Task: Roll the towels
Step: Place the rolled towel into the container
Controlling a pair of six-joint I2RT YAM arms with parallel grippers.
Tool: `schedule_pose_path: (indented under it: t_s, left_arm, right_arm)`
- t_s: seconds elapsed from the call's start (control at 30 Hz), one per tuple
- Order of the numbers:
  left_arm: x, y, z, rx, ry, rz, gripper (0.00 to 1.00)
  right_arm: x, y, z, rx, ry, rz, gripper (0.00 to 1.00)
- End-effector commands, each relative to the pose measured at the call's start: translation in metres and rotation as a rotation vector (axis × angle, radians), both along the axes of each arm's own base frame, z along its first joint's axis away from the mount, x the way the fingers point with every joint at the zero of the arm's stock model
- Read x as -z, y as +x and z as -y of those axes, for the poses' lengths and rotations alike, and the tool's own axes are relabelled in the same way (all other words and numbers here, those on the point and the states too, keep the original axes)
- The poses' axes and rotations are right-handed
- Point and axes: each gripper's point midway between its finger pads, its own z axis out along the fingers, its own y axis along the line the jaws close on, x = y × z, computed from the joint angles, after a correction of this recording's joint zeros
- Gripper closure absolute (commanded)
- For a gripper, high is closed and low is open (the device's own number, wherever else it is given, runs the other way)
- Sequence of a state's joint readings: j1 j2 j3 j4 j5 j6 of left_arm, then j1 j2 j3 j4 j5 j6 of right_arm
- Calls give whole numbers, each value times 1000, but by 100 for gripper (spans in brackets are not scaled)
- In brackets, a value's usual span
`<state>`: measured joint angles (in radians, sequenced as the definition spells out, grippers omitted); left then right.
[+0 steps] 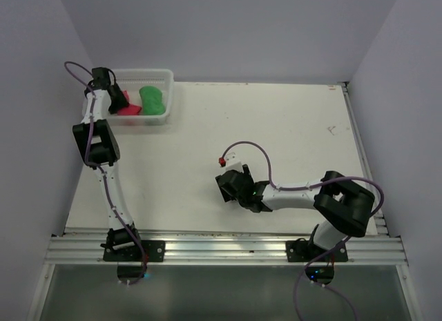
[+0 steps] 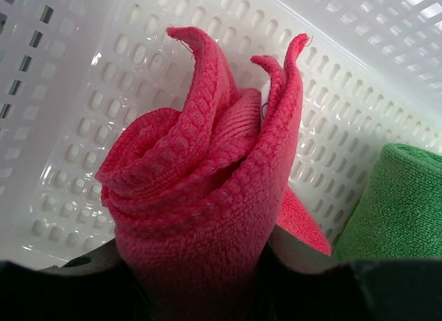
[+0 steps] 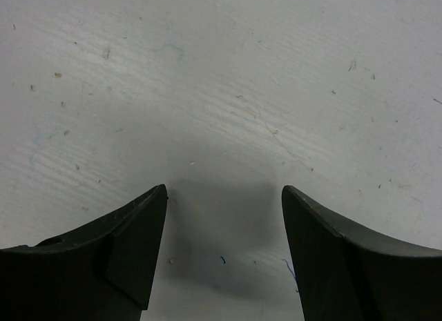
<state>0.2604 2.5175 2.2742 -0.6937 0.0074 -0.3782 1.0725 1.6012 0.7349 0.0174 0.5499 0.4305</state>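
Pink-red towel (image 2: pixel 207 217) rolled, clasped by left gripper (image 1: pixel 117 99) in basket (image 2: pixel 103 128) beside green towel (image 2: pixel 397 203); right gripper (image 3: pixel 225 190) agape

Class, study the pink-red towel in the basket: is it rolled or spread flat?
Rolled. The pink-red towel shows spiralled layers at its end, clamped in the left gripper, inside the basket.

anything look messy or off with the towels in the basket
The pink towel, held in the left fingers inside the basket, is rolled loosely: its ends stick out in points. The green towel beside it looks tidy.
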Motion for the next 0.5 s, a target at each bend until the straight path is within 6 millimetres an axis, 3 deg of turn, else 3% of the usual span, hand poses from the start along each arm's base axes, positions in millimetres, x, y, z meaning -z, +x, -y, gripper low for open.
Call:
schedule_pose_path:
  t_s: [0.0,0.07,0.17,0.23,0.27,0.47]
  left_arm:
    - [1,16,5,38,-41,79,63]
    - [6,17,7,43,-53,81,50]
    - [12,18,8,48,-65,79,42]
    - [11,18,8,47,-63,81,20]
    - [8,18,7,46,-63,89,1]
    - [-9,21,13,77,-84,129,0]
  right_arm:
    - [-4,8,-15,-12,39,-2,29]
    - [-2,8,-20,-20,40,-13,29]
    - [2,7,-21,-27,28,-20,29]
    - [1,9,-22,-29,25,-18,29]
    - [2,9,-22,-30,24,-19,29]
    - [1,12,-23,-28,16,-20,29]
